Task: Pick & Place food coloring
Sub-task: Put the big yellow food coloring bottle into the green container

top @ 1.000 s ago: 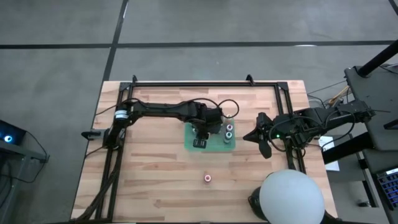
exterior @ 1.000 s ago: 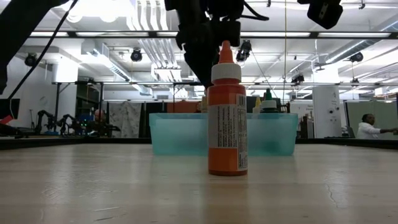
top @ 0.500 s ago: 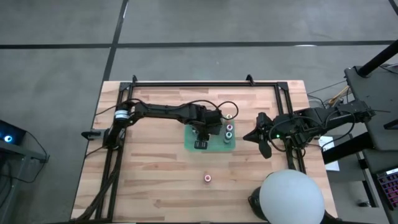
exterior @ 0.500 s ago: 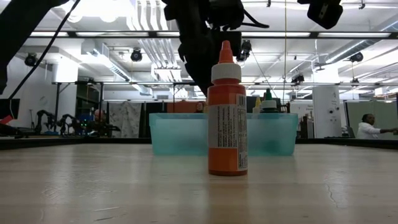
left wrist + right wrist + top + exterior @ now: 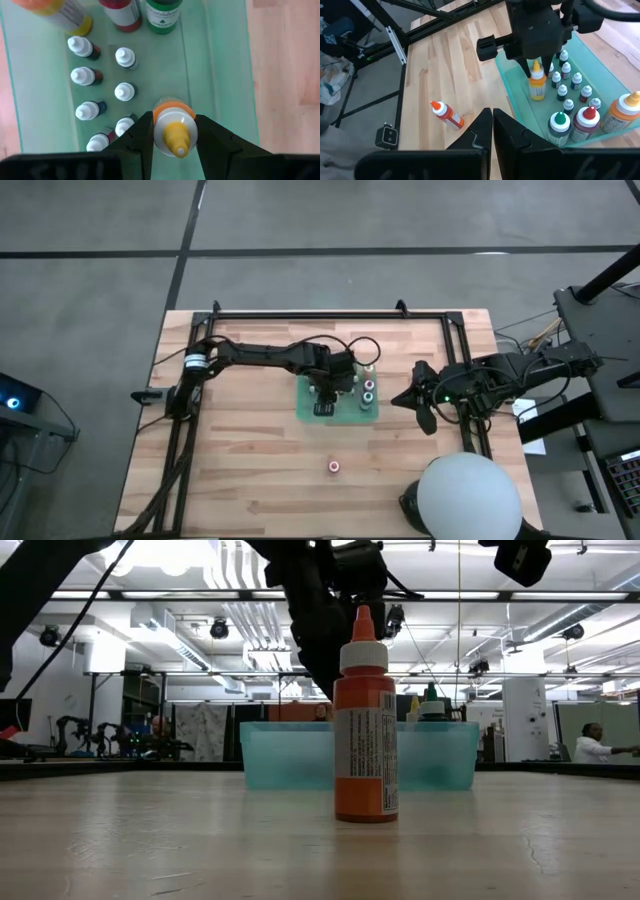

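The yellow-capped dropper bottle (image 5: 174, 131) stands upright inside the green tray (image 5: 225, 75), and I have the left gripper (image 5: 172, 135) around its neck, jaws partly closed with one finger on each side of the cap. I cannot tell whether its base is resting on the tray floor. Beside it in the tray stand two rows of tiny pale-capped bottles (image 5: 124, 91), and at the tray's end a red bottle (image 5: 583, 120), a green-topped bottle (image 5: 559, 126) and a larger orange bottle (image 5: 623, 112). By my judgement most of the set is placed. One orange bottle (image 5: 364, 720) is left upright on the bare tabletop (image 5: 250, 470), well apart from the tray (seen from above as a small red dot (image 5: 333, 467)). My right gripper (image 5: 418, 406) waits near the tabletop's right edge, jaws fully closed and holding nothing.
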### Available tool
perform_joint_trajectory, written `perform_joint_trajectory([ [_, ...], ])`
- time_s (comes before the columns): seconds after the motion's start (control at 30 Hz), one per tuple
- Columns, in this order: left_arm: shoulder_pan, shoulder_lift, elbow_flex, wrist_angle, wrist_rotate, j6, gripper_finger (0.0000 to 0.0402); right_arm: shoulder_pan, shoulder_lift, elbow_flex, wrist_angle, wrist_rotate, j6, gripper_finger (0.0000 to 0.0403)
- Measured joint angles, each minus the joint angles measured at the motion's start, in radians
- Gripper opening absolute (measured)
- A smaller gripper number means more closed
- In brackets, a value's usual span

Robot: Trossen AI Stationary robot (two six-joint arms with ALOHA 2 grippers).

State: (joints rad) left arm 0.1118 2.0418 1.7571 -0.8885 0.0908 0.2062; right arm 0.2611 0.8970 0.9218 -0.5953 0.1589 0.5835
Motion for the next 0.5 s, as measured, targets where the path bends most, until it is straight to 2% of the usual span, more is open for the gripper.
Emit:
perform_joint_trajectory([
  [0.5, 0.006, -0.053, 0.004, -0.096, -0.003, -0.016, 0.0097, 0.0, 0.0, 0.0, 0.0, 0.001, 0.0, 0.0008],
])
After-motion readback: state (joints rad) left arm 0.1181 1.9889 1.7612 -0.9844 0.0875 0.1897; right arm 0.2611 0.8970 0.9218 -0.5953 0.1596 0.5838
